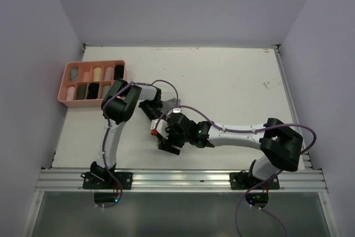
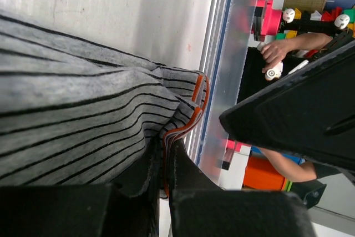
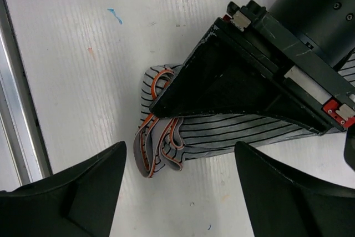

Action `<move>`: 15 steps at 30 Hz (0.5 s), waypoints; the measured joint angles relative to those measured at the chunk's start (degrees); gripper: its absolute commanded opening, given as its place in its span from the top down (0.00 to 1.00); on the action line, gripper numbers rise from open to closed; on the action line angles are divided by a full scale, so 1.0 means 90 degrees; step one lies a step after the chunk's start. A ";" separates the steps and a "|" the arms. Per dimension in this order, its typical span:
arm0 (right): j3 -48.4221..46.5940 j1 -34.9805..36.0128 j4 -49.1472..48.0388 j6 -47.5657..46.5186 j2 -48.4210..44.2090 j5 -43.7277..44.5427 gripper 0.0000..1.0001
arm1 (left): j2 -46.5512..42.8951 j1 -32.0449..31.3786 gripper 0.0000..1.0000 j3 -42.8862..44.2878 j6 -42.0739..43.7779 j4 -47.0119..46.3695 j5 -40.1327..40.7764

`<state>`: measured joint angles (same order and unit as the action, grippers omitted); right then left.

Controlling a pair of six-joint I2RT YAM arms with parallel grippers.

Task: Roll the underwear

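Note:
A grey striped underwear (image 3: pixel 233 129) with orange trim lies bunched on the white table, its folded waistband end (image 3: pixel 152 148) toward my right gripper. My left gripper (image 2: pixel 166 156) is shut on the trimmed edge of the underwear (image 2: pixel 72 120), with the fabric pinched between its fingers. In the right wrist view, the left gripper (image 3: pixel 166 106) reaches in from the upper right, on top of the garment. My right gripper (image 3: pixel 178 158) hovers open just in front of the fold, a finger on each side, touching nothing. From above, the two grippers (image 1: pixel 157 112) (image 1: pixel 165 137) meet at the table's near middle beside the underwear (image 1: pixel 170 102).
A pink compartment tray (image 1: pixel 62 84) holding several rolled garments stands at the far left of the table. The metal rail (image 1: pixel 183 178) of the table's near edge runs in front of the right gripper. Walls enclose the table on three sides.

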<state>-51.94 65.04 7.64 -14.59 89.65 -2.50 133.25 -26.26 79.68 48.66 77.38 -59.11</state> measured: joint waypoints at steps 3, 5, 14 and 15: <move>0.0000 0.0024 -0.0104 -0.0078 0.0148 -0.0068 0.17 | 0.0000 0.0000 1.00 -0.0024 -0.0039 0.0000 0.0002; 0.0000 0.0032 -0.0175 -0.0100 0.0257 -0.0185 0.18 | 0.0000 0.0000 1.00 -0.0024 -0.0083 -0.0010 0.0007; 0.0078 0.0066 -0.0369 -0.0029 0.0614 -0.0532 0.24 | 0.0000 0.0000 1.00 -0.0024 -0.0177 -0.0022 0.0034; 0.0092 0.0066 -0.0398 -0.0005 0.0670 -0.0534 0.26 | 0.0000 0.0002 1.00 -0.0024 -0.0182 -0.0019 0.0036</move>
<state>-51.11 65.63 4.05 -14.63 95.68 -7.31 133.25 -26.24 79.46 47.03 77.21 -58.78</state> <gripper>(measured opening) 0.771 0.048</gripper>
